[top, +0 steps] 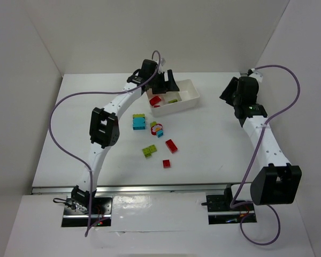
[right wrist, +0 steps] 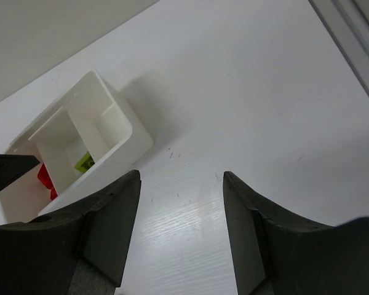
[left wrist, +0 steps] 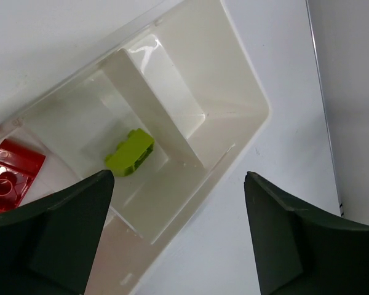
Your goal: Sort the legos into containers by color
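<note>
The white three-compartment tray stands at the back centre of the table. It holds a red brick in its left compartment and a lime green brick in the middle one. My left gripper hovers over the tray, open and empty. In the left wrist view my left gripper is above the tray, the green brick and the red brick. My right gripper is open and empty to the right of the tray. Loose bricks lie in front of the tray: cyan, lime green, red and red.
A small green brick lies by the cyan one, and a red, cyan and green cluster lies beside them. The right wrist view shows my right gripper over bare table, with the tray to its left. White walls enclose the table.
</note>
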Controlling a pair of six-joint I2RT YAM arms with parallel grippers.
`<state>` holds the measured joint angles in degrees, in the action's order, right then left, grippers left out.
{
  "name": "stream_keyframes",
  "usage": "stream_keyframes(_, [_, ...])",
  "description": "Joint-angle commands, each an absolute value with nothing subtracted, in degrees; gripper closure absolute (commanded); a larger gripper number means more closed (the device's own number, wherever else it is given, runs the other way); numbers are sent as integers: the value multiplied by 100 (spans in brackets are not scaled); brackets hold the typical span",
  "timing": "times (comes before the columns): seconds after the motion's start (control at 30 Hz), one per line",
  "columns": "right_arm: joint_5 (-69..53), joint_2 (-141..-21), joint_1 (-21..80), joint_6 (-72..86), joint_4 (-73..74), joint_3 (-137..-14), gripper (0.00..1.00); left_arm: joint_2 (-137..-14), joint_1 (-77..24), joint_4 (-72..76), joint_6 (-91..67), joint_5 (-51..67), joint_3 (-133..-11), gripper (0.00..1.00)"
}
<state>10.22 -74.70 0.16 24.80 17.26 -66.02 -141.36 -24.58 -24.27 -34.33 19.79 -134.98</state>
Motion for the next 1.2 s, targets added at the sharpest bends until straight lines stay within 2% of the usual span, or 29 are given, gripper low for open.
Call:
stream_keyframes(0.0, [941, -7321, -35, 2339, 1767, -6574, 36, -14186, -2479, -2109, -3498, 2240, -13790, 3])
stream_keyframes(0.1, [371, -7444, -35, 2058, 1767, -6688, 36, -13932, -2479, -2109, -3446, 2390, -13790, 3])
stream_keyframes(0.13, [-170, -7497, -35, 1944, 1767, -6688, 36, -13635, -2479, -2109, -3445, 2391, -13790, 3])
stream_keyframes(0.23, [-832, -7628, 254, 1688, 1898, -6636, 36, -12993, -2417, -2232, -3191, 2225, -13264, 3])
stream_keyframes(0.37, [-1221, -7866, 1472, 1582, 2091, -6294, 31, -11806, -2119, -2512, -2901, 1785, -12254, 2])
stream_keyframes(0.4, [-1222, -7997, 1738, 1530, 2092, -6293, 26, -11377, -1996, -2601, -2770, 1541, -11878, 0])
stream_keyframes(0.5, [-810, -8182, 2696, 1529, 2224, -6152, 21, -10777, -1890, -2961, -2541, 1083, -11357, 0])
stream_keyframes(0.53, [-713, -8287, 2872, 1529, 2224, -6083, 15, -10436, -1803, -3040, -2488, 768, -11042, 0])
stream_keyframes(0.6, [-414, -8402, 3286, 1529, 2162, -6029, 13, -10135, -1662, -3172, -2426, 537, -10724, 0])
stream_keyframes(0.73, [-203, -8945, 3699, 1381, 2092, -5968, 13, -9563, -1311, -3173, -2373, 387, -9890, 0])
stream_keyframes(0.87, [-53, -9411, 4034, 1239, 2040, -6029, 16, -9369, -1116, -3173, -2426, 518, -9598, 0])
stream_keyframes(1.13, [544, -9861, 4157, 1362, 1925, -5906, 29, -9369, -1011, -3173, -2374, 624, -9519, 4])
stream_keyframes(1.17, [545, -9922, 4157, 1415, 1925, -5906, 34, -9369, -1011, -3173, -2373, 624, -9519, 4])
